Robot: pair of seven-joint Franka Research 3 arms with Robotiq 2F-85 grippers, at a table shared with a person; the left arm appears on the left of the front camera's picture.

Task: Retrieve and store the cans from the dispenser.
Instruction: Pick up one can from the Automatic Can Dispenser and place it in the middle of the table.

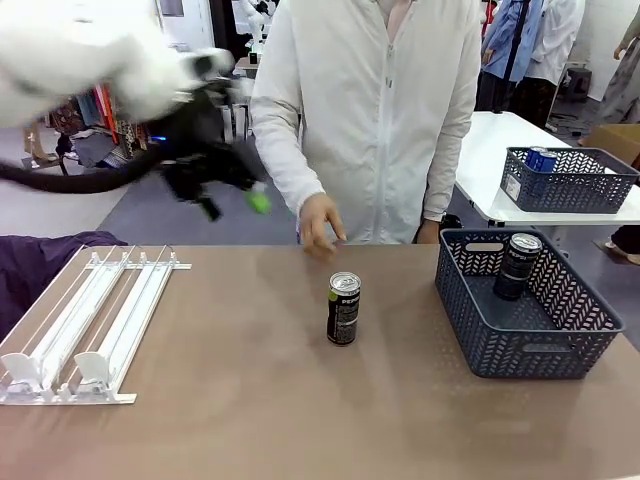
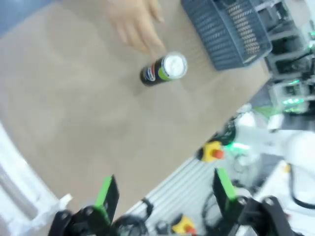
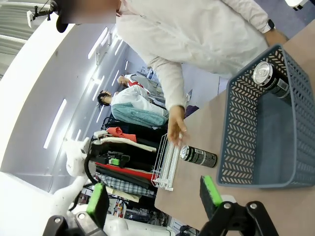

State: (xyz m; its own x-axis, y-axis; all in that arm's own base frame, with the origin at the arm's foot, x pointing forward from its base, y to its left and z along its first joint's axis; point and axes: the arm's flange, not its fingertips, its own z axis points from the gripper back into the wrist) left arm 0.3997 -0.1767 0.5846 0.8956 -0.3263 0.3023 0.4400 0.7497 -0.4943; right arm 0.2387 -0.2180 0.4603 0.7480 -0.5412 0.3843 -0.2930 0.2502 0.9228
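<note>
Dark can [image 1: 343,309] upright mid-surface, ready for pickup, person's hand [image 1: 320,224] just behind it; second can [image 1: 518,266] stored in grey basket [image 1: 520,352]; rack [image 1: 90,328] lanes empty; left gripper [image 1: 236,185] raised, jaws spread, empty; right gripper [image 3: 154,197] jaws spread, empty

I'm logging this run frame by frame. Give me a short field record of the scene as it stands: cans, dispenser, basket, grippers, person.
can on table: dark can upright, mid-table, apart from the basket
can in basket: dark can inside grey basket
dispenser: white rack, lanes hold no cans
left gripper: open, raised above the table, holding nothing
right gripper: open, holding nothing
person: hand at the table's far edge, behind the standing can
</note>
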